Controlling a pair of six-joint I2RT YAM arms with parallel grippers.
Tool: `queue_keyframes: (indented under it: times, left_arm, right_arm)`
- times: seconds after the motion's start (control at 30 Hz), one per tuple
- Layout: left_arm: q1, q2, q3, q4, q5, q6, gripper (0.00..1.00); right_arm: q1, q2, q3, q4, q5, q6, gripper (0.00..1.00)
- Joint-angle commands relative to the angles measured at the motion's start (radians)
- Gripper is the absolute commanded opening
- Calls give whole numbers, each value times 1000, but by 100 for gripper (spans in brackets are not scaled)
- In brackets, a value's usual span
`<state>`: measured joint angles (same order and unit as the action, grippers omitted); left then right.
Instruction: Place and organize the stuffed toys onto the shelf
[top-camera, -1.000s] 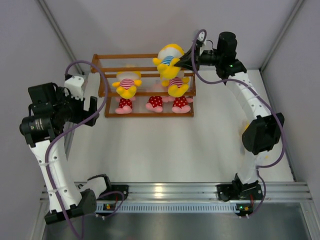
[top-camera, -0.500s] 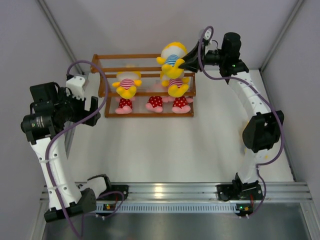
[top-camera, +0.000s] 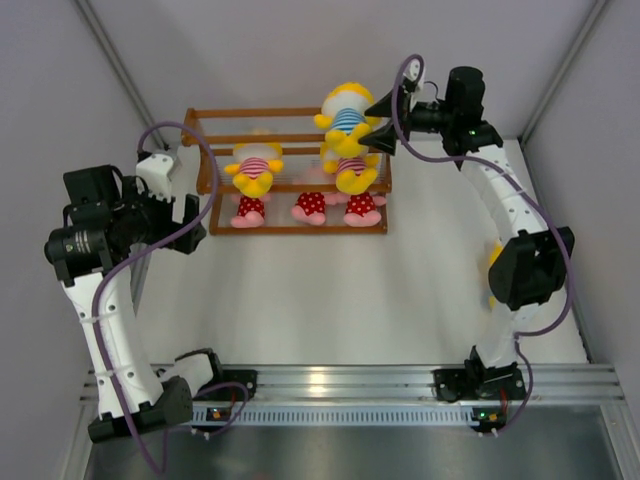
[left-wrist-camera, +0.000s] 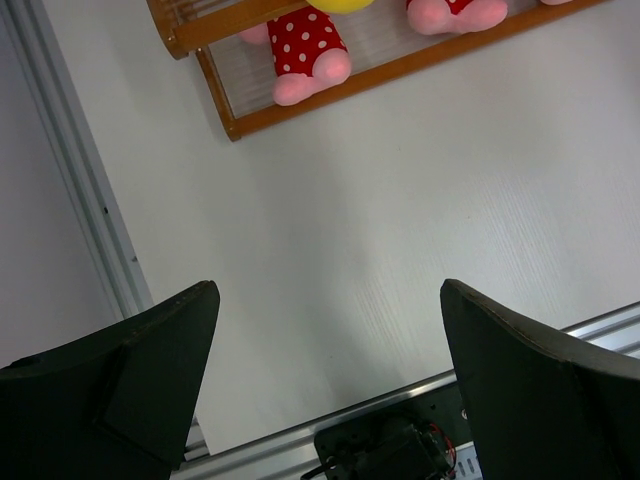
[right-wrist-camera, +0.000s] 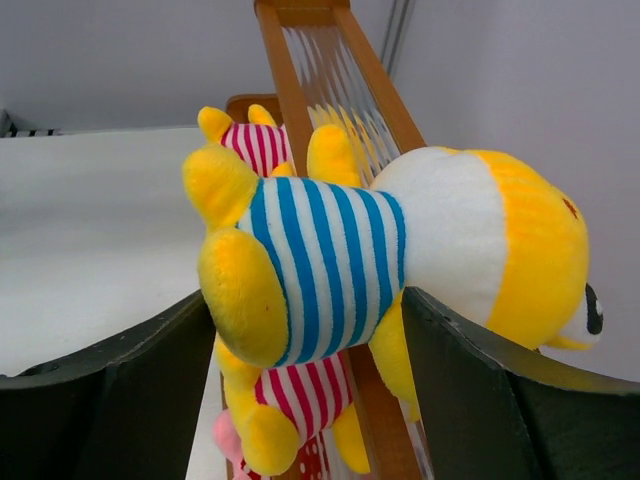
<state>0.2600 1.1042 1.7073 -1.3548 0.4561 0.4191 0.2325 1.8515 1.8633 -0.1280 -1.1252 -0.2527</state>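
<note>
Shelf stands far centre, its lower tiers filled. Blue-striped toy lies on the top tier, right end. Right gripper flanks it, jaws spread: release step, I judge. Left gripper gapes wide over bare table. Next move: back away without snagging the toy.

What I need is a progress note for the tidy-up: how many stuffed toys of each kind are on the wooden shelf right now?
Pink toys in red dotted outfits: 3
Yellow toys in pink-striped shirts: 2
Yellow toys in blue-striped shirts: 1
Total: 6
</note>
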Motion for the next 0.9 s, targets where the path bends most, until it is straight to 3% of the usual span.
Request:
queue_keyframes:
  times: [0.0, 0.2, 0.43, 0.57, 0.67, 0.73, 0.87]
  left_arm:
    - [-2, -10, -11, 13, 29, 18, 98]
    - [-1, -15, -23, 13, 19, 33, 98]
    - [-2, -24, -37, 11, 12, 37, 98]
    - [-2, -26, -43, 11, 3, 41, 98]
    - [-2, -24, -58, 14, 3, 34, 98]
    - [-1, -23, -81, 13, 3, 33, 98]
    - [-1, -29, -113, 14, 4, 55, 98]
  right_arm:
    - [-5, -103, -21, 5, 48, -36, 76]
    - [-4, -163, -39, -34, 82, -69, 87]
    - [-2, -181, -32, -122, 111, -119, 89]
    - [-4, -248, -23, -102, 197, 18, 91]
    - [-10, -320, -3, -188, 428, 176, 90]
    - [-13, -369, -27, -301, 719, 284, 90]
    - [-44, -539, -235, -446, 1169, 435, 91]
